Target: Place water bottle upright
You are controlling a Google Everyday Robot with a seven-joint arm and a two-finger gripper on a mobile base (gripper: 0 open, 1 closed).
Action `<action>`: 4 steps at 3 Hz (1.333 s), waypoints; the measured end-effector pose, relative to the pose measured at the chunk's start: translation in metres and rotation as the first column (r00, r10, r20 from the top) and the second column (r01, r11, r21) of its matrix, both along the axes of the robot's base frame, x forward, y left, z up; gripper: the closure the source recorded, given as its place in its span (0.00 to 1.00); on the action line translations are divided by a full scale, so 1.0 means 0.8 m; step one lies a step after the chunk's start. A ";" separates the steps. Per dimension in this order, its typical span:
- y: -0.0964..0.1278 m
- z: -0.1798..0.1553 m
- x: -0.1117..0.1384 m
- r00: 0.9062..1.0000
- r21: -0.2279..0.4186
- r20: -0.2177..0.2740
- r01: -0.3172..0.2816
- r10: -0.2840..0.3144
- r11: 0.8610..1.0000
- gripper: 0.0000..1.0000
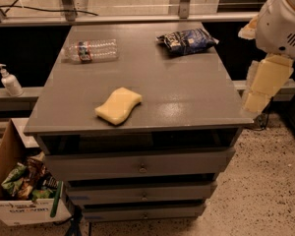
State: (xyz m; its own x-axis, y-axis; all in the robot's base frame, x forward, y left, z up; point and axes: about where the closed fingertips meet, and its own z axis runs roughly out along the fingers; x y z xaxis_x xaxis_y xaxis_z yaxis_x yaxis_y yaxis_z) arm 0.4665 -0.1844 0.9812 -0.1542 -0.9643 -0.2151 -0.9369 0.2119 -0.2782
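Observation:
The water bottle (91,50) is a small clear ribbed bottle with a red-and-blue label band. It lies on its side at the far left of the grey table top (187,87), with its cap pointing left. My gripper (263,90) hangs at the right edge of the view, off the table's right side, below the white arm housing (285,18). It is far from the bottle and holds nothing that I can see.
A yellow sponge (119,105) lies near the table's front edge. A dark blue snack bag (187,40) lies at the far right. A white pump dispenser (10,81) stands on a ledge to the left. A cardboard box (19,191) of packets sits on the floor at the lower left.

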 end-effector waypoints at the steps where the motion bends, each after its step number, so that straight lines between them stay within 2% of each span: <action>1: 0.051 0.004 0.058 0.997 0.003 0.016 -0.071 0.071 0.997 0.00; 2: 0.047 0.002 0.056 0.998 0.001 0.014 -0.065 0.065 0.998 0.00; 3: 0.059 -0.006 0.084 0.996 0.023 0.023 -0.092 0.091 0.996 0.00; 4: 0.083 -0.016 0.133 0.990 0.028 0.033 -0.136 0.136 0.990 0.00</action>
